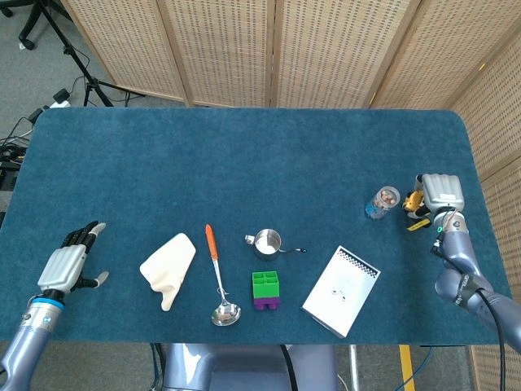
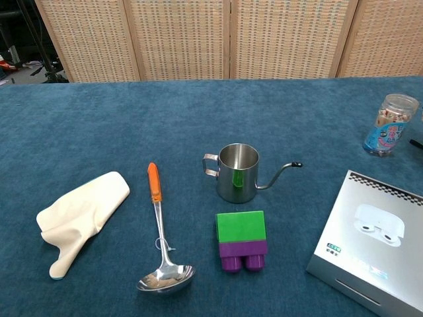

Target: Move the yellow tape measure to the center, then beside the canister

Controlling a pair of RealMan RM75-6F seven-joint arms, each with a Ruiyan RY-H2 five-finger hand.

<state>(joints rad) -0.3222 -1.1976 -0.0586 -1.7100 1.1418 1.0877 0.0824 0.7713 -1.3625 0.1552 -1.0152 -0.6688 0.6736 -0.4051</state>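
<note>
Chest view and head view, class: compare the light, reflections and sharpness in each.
Chest view: soft, even light and sharp focus; the steel pitcher mirrors the green block, and the ladle bowl shows glare. Head view: flat light with faint shadows; small things look soft, so the yellow tape measure at the right hand is hard to make out.
</note>
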